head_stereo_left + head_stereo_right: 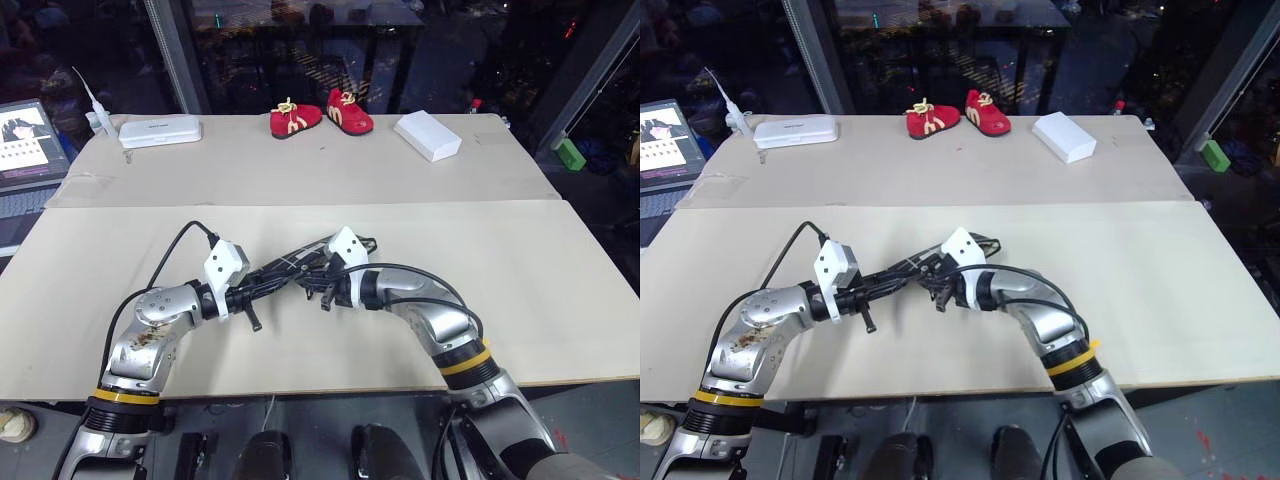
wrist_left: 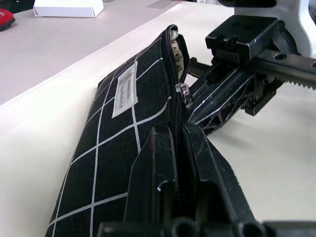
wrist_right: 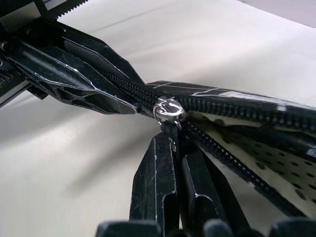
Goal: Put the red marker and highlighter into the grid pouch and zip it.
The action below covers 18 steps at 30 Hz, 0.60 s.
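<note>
Both jaws clamped: left gripper on grid pouch end, held over bench mid-near, right gripper on zipper pull; drag pull straight along teeth w/ pouch taut.

Even overhead light brightens the table against a dark background; wrist close-ups look perhaps slightly soft.

Two head cameras look forward and down over the table. Each wrist camera looks along its own fingers, very close. Both wrist views share the grid pouch zipper where the grippers meet.
</note>
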{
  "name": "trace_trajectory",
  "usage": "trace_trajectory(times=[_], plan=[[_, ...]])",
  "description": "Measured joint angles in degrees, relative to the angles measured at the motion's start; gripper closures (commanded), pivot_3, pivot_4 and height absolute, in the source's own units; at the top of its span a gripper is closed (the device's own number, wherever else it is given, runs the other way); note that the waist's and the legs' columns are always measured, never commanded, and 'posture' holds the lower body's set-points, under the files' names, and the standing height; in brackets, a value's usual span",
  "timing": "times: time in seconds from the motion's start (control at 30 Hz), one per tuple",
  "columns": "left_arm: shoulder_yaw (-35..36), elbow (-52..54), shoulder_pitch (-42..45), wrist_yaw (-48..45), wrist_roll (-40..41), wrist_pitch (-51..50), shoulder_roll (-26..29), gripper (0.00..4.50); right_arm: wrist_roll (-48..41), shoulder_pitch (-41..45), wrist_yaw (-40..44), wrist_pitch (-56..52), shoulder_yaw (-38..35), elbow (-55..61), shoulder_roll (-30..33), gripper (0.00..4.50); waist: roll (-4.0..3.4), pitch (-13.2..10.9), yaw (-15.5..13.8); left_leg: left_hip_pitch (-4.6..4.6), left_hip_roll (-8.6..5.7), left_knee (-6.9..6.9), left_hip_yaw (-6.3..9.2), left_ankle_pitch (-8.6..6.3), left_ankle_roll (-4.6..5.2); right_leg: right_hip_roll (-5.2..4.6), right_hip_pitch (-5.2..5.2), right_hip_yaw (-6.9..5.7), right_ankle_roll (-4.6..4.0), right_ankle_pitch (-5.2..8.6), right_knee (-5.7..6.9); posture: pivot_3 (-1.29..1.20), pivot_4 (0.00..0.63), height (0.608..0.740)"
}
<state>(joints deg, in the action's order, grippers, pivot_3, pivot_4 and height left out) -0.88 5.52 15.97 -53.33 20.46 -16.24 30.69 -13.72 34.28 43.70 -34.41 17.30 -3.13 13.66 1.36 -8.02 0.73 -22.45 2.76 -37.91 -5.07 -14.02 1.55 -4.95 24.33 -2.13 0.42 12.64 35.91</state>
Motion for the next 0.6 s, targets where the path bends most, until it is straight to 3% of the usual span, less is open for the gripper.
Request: trace_trajectory(times=[0.4,0.6], plan=[[-0.2,0.1,-0.2,-0.3,0.0,0.5,-0.2,4.5,0.3,-3.0,5.3,0.8,-7.6,2.1,20.1,4.45,0.01,0.0,-0.2,0.0,-0.1,0.0,0.0,0.0,0.01,-0.08,-0.02,-0.04,0.02,0.01,-0.04,0.0,0.15,0.74],[-0.3,0.0,-0.2,-0.7,0.0,1.0,-0.2,4.5,0.6,-3.0,7.0,2.3,-8.0,-0.3,21.4,4.45,0.02,0.0,0.2,0.02,-0.04,0.0,0.0,0.0,0.01,-0.01,-0.02,0.02,0.02,0.01,-0.03,0.0,0.15,0.74]])
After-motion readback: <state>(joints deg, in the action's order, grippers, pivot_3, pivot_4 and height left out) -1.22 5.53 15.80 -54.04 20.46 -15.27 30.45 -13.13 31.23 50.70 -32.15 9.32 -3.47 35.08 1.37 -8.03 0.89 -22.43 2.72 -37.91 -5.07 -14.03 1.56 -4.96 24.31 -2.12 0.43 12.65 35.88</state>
